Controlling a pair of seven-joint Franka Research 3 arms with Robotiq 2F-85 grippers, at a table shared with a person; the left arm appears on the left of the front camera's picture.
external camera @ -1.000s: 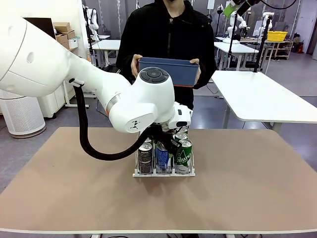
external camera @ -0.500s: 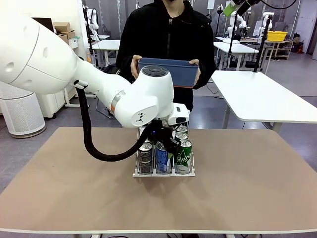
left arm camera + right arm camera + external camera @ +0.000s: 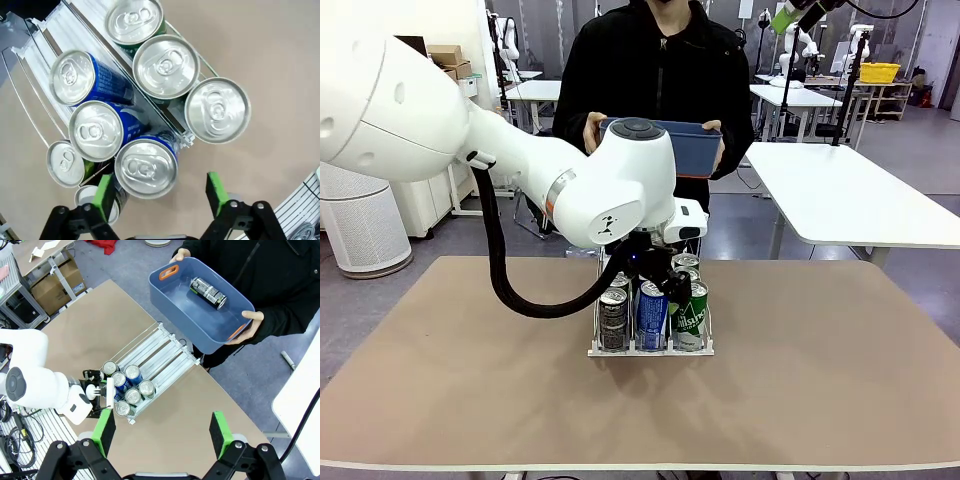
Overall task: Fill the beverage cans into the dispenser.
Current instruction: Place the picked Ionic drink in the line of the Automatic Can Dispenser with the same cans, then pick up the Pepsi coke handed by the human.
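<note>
White left arm (image 3: 620, 190) hides the back of the dispenser (image 3: 650, 351); left claw (image 3: 159, 177) and right claw (image 3: 161, 414) gape wide.

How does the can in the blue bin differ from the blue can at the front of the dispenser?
The black can lies on its side in the blue bin; the blue can stands upright in the dispenser. The black can is alone; the blue can has a dark grey can and a green can beside it. Both are slim drink cans.
</note>
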